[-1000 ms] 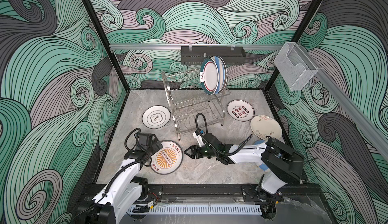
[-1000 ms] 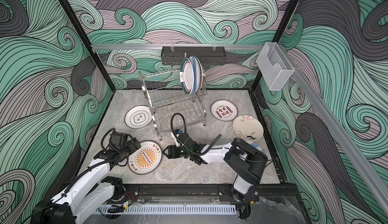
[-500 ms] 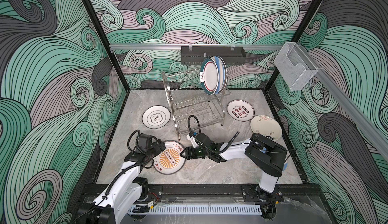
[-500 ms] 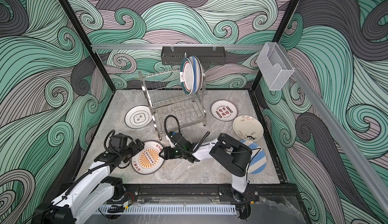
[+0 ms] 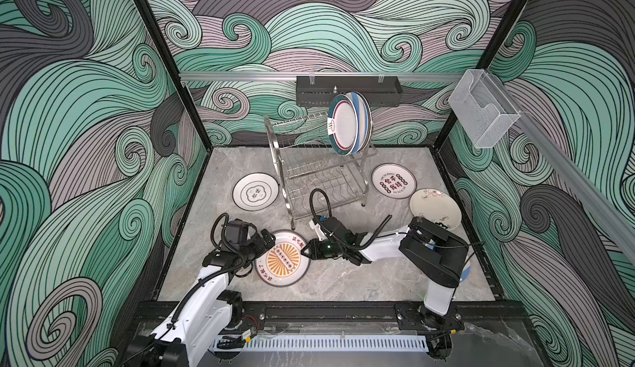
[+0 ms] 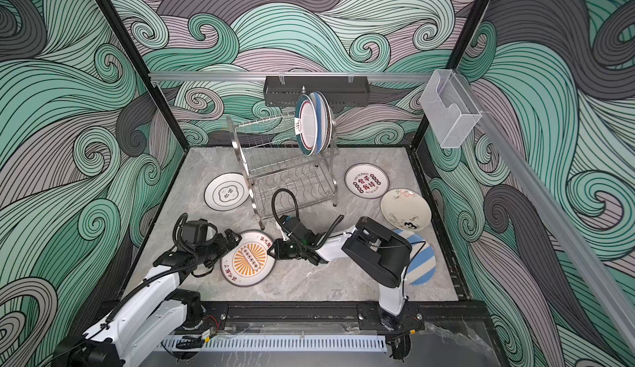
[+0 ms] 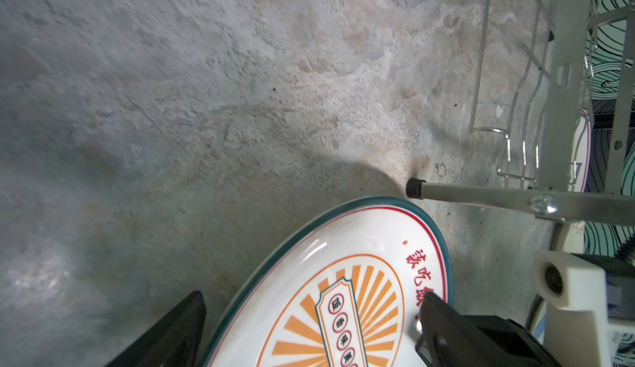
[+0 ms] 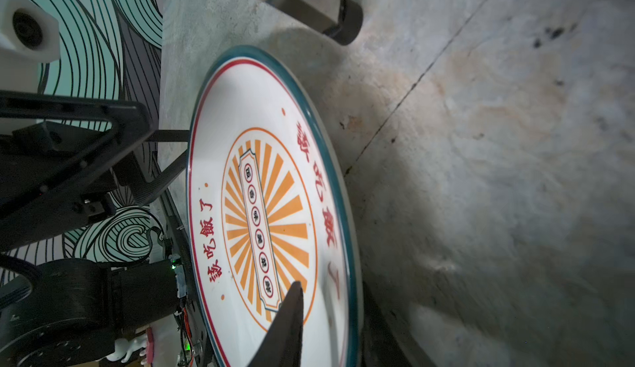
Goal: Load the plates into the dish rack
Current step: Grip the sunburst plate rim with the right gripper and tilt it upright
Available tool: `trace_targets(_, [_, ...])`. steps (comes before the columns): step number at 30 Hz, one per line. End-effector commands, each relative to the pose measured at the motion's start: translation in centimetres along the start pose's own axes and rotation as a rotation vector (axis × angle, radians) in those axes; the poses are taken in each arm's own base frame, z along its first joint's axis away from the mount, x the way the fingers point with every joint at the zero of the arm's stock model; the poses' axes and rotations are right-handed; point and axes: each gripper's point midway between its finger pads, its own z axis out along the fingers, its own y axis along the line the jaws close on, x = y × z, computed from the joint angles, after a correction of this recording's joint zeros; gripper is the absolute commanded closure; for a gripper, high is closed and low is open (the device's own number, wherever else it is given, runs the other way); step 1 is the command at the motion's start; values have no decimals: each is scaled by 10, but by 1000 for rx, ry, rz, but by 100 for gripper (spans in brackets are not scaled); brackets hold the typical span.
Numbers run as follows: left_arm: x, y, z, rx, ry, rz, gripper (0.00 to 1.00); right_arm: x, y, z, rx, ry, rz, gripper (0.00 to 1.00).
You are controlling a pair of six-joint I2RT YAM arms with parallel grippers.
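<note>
The sunburst plate (image 5: 282, 260) lies on the counter (image 5: 343, 281) at lower centre in both top views, just in front of the dish rack (image 5: 311, 171). The right gripper (image 5: 305, 249) is closing its jaws around the plate's right rim, one finger (image 8: 288, 317) over its face. The left gripper (image 5: 267, 240) sits at the left rim, jaws spread wide. Three plates (image 5: 348, 123) stand in the rack's upper tier.
</note>
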Motion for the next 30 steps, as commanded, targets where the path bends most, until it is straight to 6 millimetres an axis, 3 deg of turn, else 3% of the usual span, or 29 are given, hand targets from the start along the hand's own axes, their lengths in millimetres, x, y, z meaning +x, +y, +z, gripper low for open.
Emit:
trace_targets(1, [1,-17,-9,59,31,51,1,-3,8,-3,-25,-9,-5,80])
trace_targets(9, [-2,-28,-12,80,52,66,2,-4,10,-20,-18,-44,8,93])
trace_targets(20, [-26,-58,-29,117,19,161,1,-5,1,-53,3,-130,43,100])
trace_targets(25, [-51,-75,-41,124,-62,234,2,-7,-4,-80,29,-182,56,100])
trace_targets(30, [-67,-90,-48,121,-78,256,1,-10,-7,-125,87,-243,38,100])
